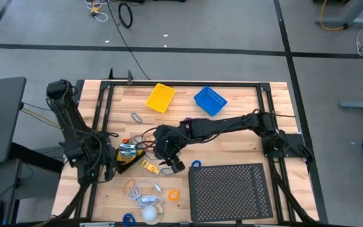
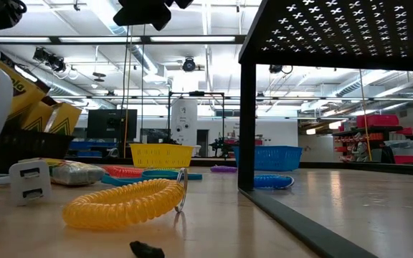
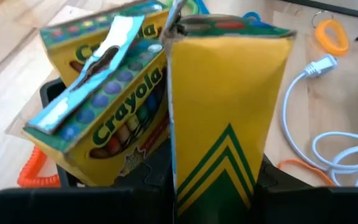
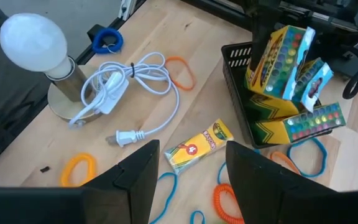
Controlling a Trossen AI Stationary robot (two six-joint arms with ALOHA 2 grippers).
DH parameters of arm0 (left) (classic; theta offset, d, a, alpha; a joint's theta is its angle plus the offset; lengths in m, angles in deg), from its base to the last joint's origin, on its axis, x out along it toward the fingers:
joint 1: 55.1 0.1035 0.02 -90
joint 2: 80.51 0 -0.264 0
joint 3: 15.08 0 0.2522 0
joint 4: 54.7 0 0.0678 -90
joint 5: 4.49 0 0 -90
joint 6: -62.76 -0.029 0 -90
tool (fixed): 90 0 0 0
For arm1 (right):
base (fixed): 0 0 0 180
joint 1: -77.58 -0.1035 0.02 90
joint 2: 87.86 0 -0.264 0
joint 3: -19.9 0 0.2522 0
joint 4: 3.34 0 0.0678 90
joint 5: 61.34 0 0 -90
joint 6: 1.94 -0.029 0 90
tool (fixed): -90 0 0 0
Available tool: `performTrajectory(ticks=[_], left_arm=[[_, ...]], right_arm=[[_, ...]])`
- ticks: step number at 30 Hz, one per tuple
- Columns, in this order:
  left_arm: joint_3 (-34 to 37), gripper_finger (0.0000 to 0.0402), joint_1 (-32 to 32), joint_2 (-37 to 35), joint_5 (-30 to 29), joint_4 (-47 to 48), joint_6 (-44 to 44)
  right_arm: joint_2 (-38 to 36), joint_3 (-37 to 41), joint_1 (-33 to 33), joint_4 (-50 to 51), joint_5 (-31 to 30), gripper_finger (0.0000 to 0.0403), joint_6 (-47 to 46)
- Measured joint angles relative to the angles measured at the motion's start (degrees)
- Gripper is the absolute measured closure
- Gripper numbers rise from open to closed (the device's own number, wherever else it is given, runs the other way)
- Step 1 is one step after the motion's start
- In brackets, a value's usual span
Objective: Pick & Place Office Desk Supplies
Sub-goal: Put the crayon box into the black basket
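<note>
Small yellow-and-green cardboard crayon box [image 4: 199, 146]: lying flat on the wooden table [image 4: 166, 37], just beyond the right gripper [image 4: 188, 180], whose fingers are hovering spread open above it. Left gripper [image 1: 99, 165]: closed on a crayon box at the black crayon-filled holder [image 4: 235, 93].

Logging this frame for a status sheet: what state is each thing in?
Right end effector: open, above the small crayon box.
Small crayon box: lying flat, closed.
Left end effector: by the black holder.
Crayon boxes: standing tilted in the holder.
Lamp: unlit, unplugged.
Yellow basket: upright.
Blue basket: upright.
</note>
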Motion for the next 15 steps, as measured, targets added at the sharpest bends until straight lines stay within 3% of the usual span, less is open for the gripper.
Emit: performTrajectory(ticks=[2, 7, 10, 15], left_arm=[[0.0, 0.0285, 0.0, 0.0, 0.2, 0.0, 0.4], [0.0, 0.0153, -0.1, 0.0, -0.6, 0.0, 1.1], [0.0, 0.0097, -0.1, 0.0, -1.8, 0.0, 1.5], [0.0, 0.0076, -0.1, -0.1, -6.5, 0.2, 1.5]], right_arm=[[0.0, 0.0, 0.0, 0.0, 0.0, 0.0208, 0.0], [0.0, 0.0, 0.0, 0.0, 0.0, 0.0208, 0.0], [0.0, 0.0, 0.0, 0.0, 0.0, 0.0208, 0.0], [0.0, 0.0, 0.0, 0.0, 0.0, 0.0208, 0.0]])
